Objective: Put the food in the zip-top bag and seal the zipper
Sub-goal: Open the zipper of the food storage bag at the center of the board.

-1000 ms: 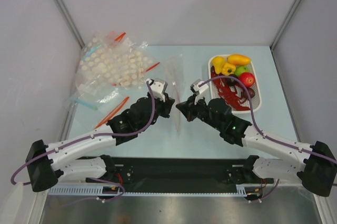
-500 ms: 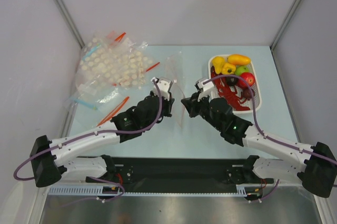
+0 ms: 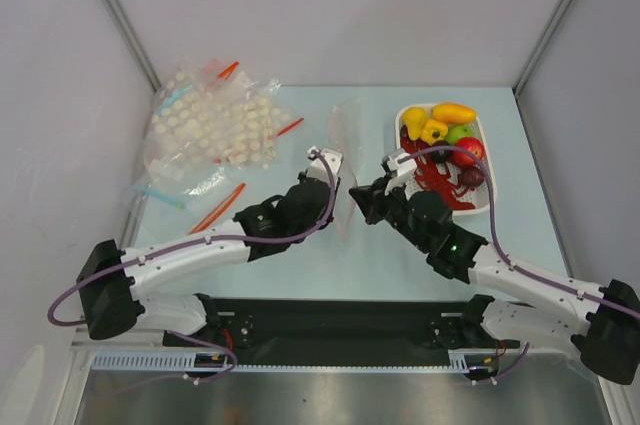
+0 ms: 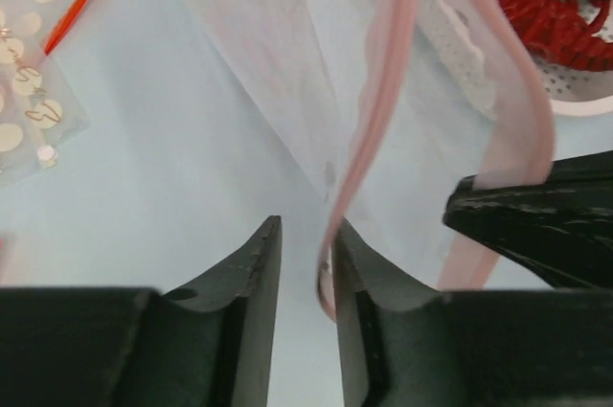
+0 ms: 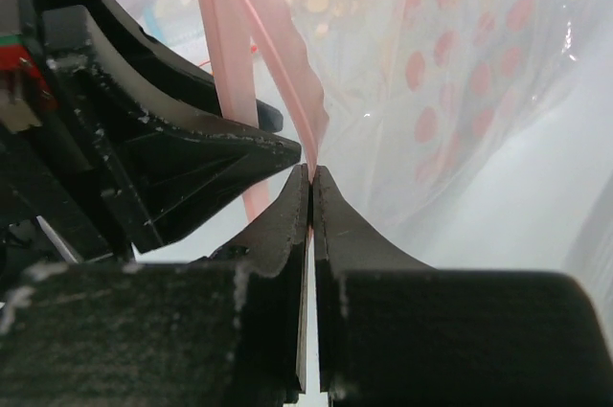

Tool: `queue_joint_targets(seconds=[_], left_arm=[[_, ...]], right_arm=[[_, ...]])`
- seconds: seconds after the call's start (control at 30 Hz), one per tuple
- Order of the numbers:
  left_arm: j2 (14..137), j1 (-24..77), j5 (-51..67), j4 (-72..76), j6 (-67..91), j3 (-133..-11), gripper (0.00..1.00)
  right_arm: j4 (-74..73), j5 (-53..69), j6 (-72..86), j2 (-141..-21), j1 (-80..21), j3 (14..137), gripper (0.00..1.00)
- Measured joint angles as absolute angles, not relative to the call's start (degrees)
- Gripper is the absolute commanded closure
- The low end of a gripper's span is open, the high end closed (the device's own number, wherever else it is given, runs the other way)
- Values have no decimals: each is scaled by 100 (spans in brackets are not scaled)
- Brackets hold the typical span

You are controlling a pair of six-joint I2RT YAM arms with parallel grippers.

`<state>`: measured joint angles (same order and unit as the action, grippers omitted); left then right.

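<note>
The plain clear zip-top bag [image 3: 345, 140] hangs between my two grippers at mid-table, its mouth facing the arms. Its pinkish-red zipper [image 4: 383, 110] shows as two spread strips. My right gripper [image 3: 368, 199] [image 5: 311, 169] is shut on one strip [image 5: 225, 43]. My left gripper [image 3: 334, 181] [image 4: 305, 230] stands with its jaws apart; the other strip's end lies between them, against the right finger. The food sits in a white basket [image 3: 490, 160]: red lobster [image 3: 440, 185], yellow pepper [image 3: 433, 130], mango [image 3: 453, 112], green apple [image 3: 458, 133], red apple [image 3: 469, 150], purple fruit [image 3: 472, 176].
A heap of clear bags printed with white dots [image 3: 215, 125] lies at the back left, with loose red strips [image 3: 215, 210] and a blue one [image 3: 160, 195] beside it. The basket rim [image 4: 575, 101] and lobster [image 4: 546, 14] are just right of the bag. Grey walls enclose the table.
Both grippers and the bag have shifted right, toward the basket. The left arm has reached further forward and right, closing in on the bag's mouth.
</note>
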<state>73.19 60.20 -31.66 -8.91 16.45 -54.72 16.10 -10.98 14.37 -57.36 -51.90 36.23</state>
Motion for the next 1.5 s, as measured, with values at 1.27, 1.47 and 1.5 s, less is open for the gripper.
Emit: queue_joint_targets(seconds=[1.27,1.47,1.5], left_arm=[[8696,5481,-3096,-3026,1815,-6912,100],[8691,5096,-2473,-2749,1900,-6766,100],[8691,5061,-2390,-2709,1907,-6720,100]], right_arm=[[696,792,2480,-7915,-3931,4757,100],[-235,462,2480,-8160,-3507,4976,98],[-344,381,2480,-8160,-3492,4976,96]])
